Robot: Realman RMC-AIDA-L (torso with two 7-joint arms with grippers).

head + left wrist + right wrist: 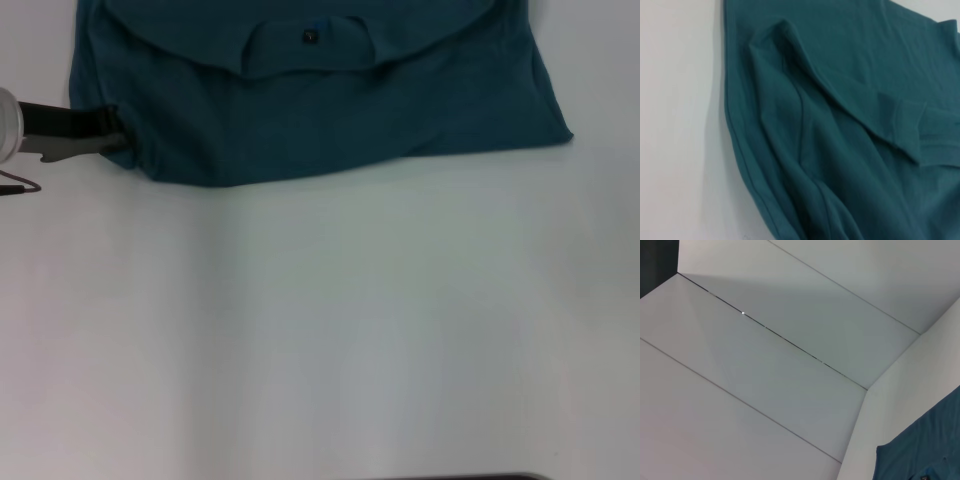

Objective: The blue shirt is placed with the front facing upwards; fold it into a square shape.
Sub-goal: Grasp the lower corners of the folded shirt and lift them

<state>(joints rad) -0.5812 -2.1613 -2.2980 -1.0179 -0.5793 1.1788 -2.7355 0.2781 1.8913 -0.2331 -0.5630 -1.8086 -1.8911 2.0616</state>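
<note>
- The shirt (330, 110) lies on the white table (320, 330), partly folded, its neck label (309, 37) facing up.
- The left gripper (118, 140) reaches in from the robot's left and meets the shirt's near-left corner; the cloth spreads away from it to the right and farther off.
- Its fingers are clamped on the cloth.
- In the left wrist view, rumpled folds and a hemmed edge of the shirt (840, 130) lie just below.
- The right gripper does not show; its wrist view catches only a corner of the shirt (925, 450).
</note>
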